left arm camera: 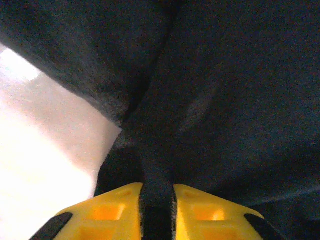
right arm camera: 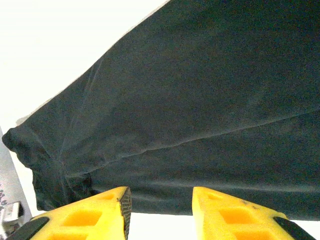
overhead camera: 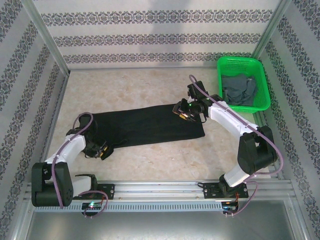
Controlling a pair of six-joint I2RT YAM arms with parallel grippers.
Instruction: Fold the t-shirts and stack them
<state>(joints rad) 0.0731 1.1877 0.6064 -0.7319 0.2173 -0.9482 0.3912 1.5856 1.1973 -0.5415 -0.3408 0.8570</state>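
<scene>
The black t-shirt point(overhead camera: 150, 125) lies as a long folded band across the middle of the table. At its left end my left gripper point(overhead camera: 100, 150) is down on the cloth. In the left wrist view a ridge of the black t-shirt point(left arm camera: 225, 100) runs between the yellow fingers, and the left gripper point(left arm camera: 158, 200) is part open over it. My right gripper point(overhead camera: 182, 111) sits at the band's right end. It stands open point(right arm camera: 160, 210), bare table showing between its fingertips and the black t-shirt's point(right arm camera: 200, 100) edge just beyond them. The dark grey t-shirt point(overhead camera: 239, 90) lies crumpled in the basket.
The green mesh basket point(overhead camera: 240, 61) stands at the back right corner. Patterned walls with metal posts point(overhead camera: 50, 50) close off the table on three sides. Pale tabletop point(overhead camera: 150, 85) stretches behind the black shirt, and more point(overhead camera: 165, 160) lies in front of it.
</scene>
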